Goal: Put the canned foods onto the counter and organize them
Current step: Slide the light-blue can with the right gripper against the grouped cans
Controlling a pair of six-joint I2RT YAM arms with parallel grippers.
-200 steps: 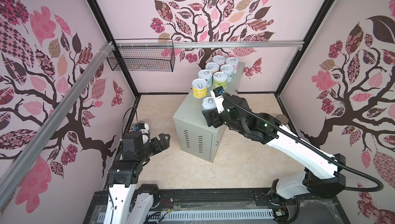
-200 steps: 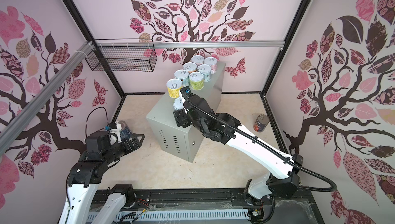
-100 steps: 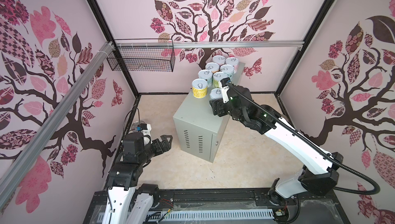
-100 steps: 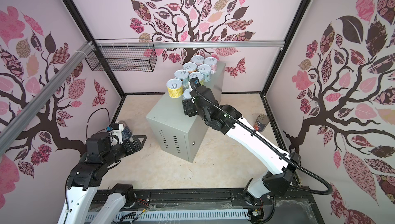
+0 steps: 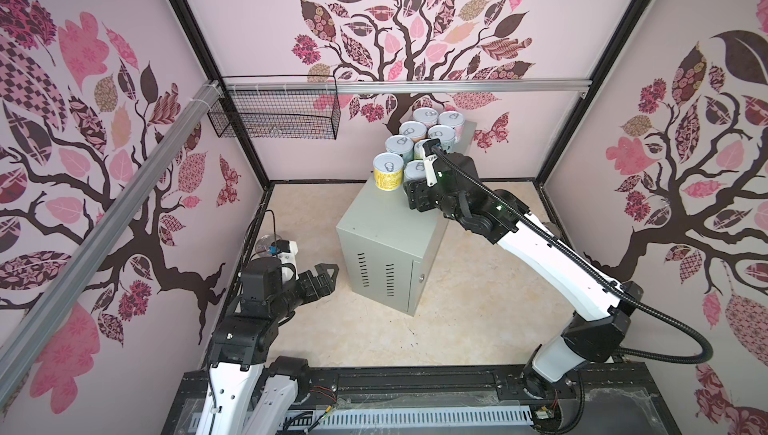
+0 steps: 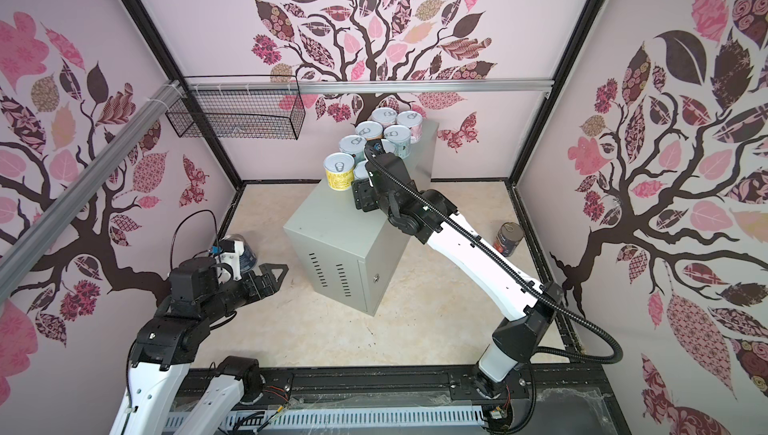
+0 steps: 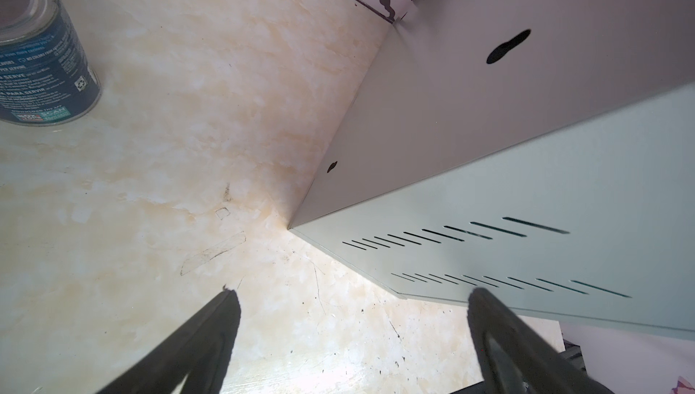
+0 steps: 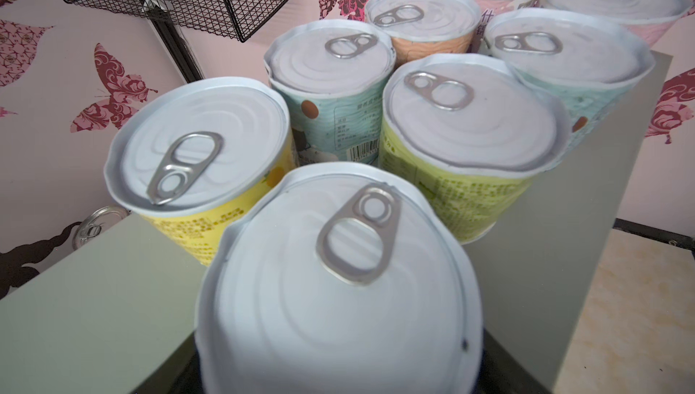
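Cans (image 5: pixel 440 134) cluster at the far end of the grey surface (image 5: pixel 382 221) in both top views. Left wrist: left fingers (image 7: pixel 210 335) gape empty, a blue can (image 7: pixel 41 72) on the floor (image 7: pixel 188 110) nearby. Right wrist: right fingers (image 8: pixel 507 377) clasp a pale can (image 8: pixel 338 298) beside the yellow can (image 8: pixel 203 155)

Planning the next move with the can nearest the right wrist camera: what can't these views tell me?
- Right fingers: only dark slivers beside the nearest can in the right wrist view; just dark blocks beside it in both top views. Grip unclear.
- That can's base: hidden under its own lid; contact with the counter unclear.
- Blue can: cut off by the left wrist view's edge.
- Dark can: label too small in a top view.
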